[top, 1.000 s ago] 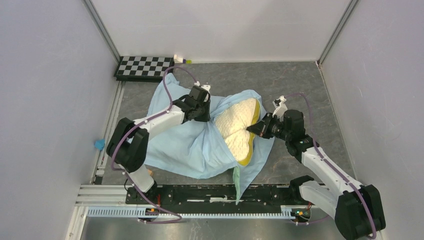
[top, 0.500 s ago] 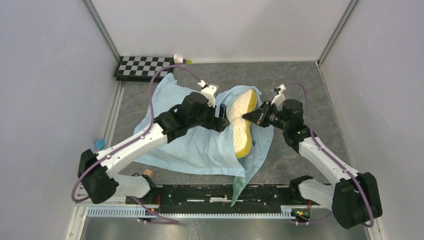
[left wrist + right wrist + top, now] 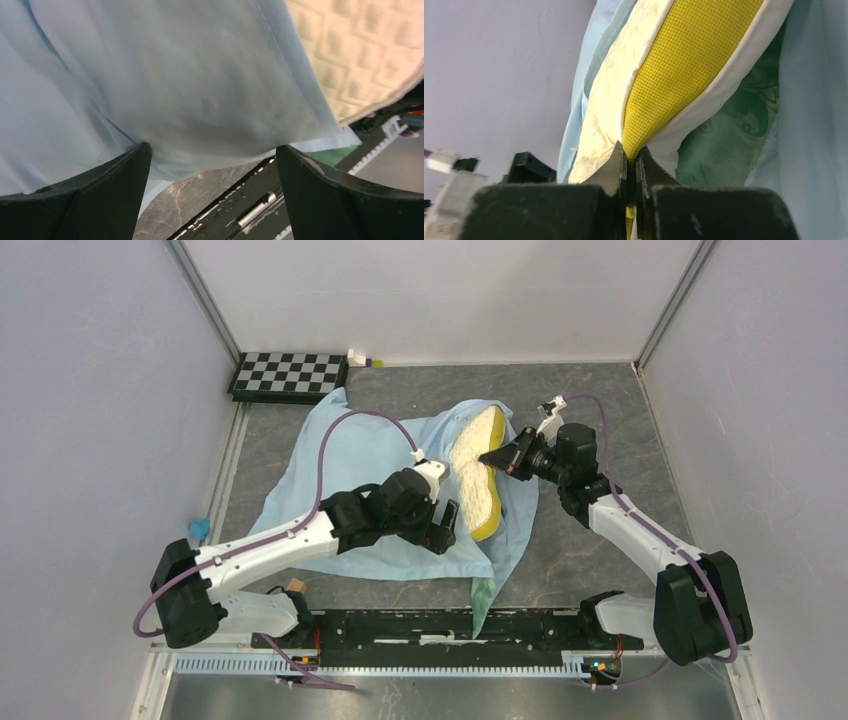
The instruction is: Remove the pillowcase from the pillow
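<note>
My left gripper (image 3: 446, 526) just opened off the light-blue fabric pillowcase (image 3: 360, 455); right gripper (image 3: 497, 456) stays clamped on the nearly-freed cream-yellow dimpled pillow (image 3: 478, 475).

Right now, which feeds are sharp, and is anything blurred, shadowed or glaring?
Top external: even light, sharp, no glare. Left wrist: pillowcase soft-focused, shaded between the open left claw. Right wrist: pillow weave crisp; right claw a dark, softer foreground.

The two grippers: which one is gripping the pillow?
The right gripper, shut on the pillow at its yellow band; the left gripper hangs open above the pillowcase, holding nothing.
</note>
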You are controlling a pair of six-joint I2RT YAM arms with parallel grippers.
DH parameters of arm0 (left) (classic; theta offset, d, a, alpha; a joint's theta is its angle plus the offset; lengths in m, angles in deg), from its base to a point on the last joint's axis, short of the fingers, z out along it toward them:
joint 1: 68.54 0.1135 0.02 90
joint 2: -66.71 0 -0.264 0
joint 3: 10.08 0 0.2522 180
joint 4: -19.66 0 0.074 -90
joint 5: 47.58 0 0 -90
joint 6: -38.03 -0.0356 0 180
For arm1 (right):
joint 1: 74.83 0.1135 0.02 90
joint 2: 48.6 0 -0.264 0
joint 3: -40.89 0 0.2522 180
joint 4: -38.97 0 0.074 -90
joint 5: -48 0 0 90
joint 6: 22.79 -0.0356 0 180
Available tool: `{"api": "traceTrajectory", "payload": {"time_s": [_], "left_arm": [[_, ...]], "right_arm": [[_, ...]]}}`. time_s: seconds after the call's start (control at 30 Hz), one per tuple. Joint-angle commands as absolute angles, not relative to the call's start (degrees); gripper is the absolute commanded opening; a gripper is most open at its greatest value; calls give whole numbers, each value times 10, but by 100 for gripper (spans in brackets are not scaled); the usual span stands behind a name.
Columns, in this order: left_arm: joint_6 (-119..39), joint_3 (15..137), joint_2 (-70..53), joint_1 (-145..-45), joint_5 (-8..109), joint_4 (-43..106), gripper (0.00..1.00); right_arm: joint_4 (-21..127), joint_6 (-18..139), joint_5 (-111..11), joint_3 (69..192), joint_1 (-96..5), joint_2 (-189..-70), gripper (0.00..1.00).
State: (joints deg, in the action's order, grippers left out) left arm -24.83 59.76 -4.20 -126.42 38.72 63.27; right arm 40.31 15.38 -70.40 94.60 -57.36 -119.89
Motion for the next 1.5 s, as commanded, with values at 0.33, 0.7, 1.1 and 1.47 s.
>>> {"api": "traceTrajectory", "payload": {"time_s": [0.33, 0.7, 1.1, 1.47], "left_arm": [[-192, 520, -88, -1156, 121, 612, 21], [-149, 481, -53, -1081, 54, 622, 18], [-271, 553, -34, -1070, 277, 531, 81], [-362, 750, -132, -1121, 296, 562, 100]], "right_arm": [[419, 183, -726, 999, -676, -1157, 0], [454, 221, -778, 1008, -728, -1157, 0], [515, 377, -797, 948, -702, -1135, 0], [475, 369, -784, 891, -623, -1130, 0]]}}
